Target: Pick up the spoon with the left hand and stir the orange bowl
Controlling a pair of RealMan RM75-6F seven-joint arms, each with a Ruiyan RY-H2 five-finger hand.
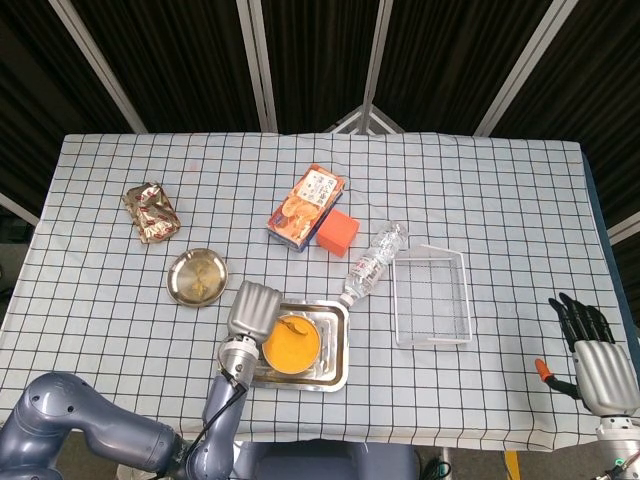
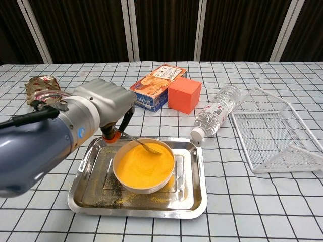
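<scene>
The orange bowl (image 2: 144, 165) (image 1: 291, 343), full of orange powder, sits in a steel tray (image 2: 189, 199) (image 1: 336, 365) near the table's front edge. My left hand (image 2: 103, 103) (image 1: 252, 308) hovers at the bowl's left side and holds a metal spoon (image 2: 143, 145) (image 1: 291, 325) by its handle. The spoon's tip rests in the powder at the far part of the bowl. My right hand (image 1: 592, 347) hangs off the table's right front corner, fingers spread, holding nothing.
Behind the tray lie a snack box (image 2: 156, 85), an orange cube (image 2: 183, 95) and a water bottle (image 2: 216, 116) on its side. A white wire basket (image 2: 272, 131) stands to the right. A small gold plate (image 1: 196, 277) and a foil packet (image 1: 150, 211) are at the left.
</scene>
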